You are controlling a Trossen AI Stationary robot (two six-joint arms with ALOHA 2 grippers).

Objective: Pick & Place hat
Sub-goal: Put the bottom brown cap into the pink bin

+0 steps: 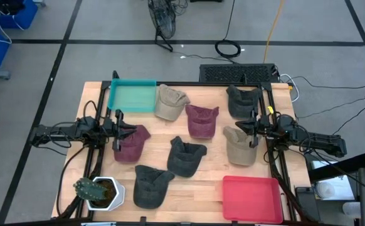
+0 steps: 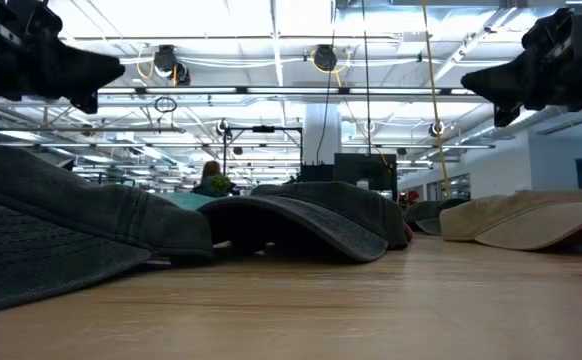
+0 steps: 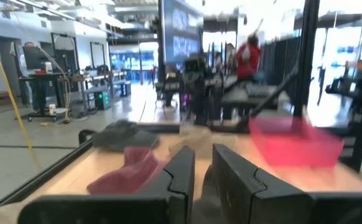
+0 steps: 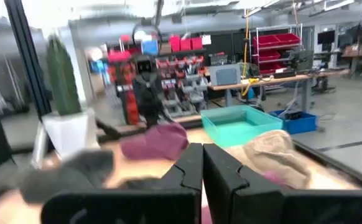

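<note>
Hovering at the left edge of the pale wooden bench (image 1: pixel 201 179): left claw (image 1: pixel 118 127), fingers nearly together with only a thin slit showing between them in its wrist view, holding nothing, sitting just over the near edge of a maroon fabric cap (image 1: pixel 130 142). Hanging at the opposite edge: right claw (image 1: pixel 251 129), fingers pressed shut on nothing, poised between a dark grey cap (image 1: pixel 242 100) toward the back and a tan fabric cap (image 1: pixel 239 145) just beside it.

Lying spread across the bench, none lifted: a beige cap (image 1: pixel 169 102) next to a teal plastic tray (image 1: pixel 132 96) at the back left corner; a second maroon cap (image 1: pixel 201 119) near the middle; a charcoal cap (image 1: pixel 185 156) in front of that; another charcoal cap (image 1: pixel 151 184) at the front, beside a small green cactus in a white pot (image 1: pixel 99 191).

Resting at the front right corner: a red plastic tray (image 1: pixel 251 197), holding nothing. Both trays sitting without any cap inside.

Showing in the low view: both claws raised well above the bench surface, caps flat beneath them.
</note>
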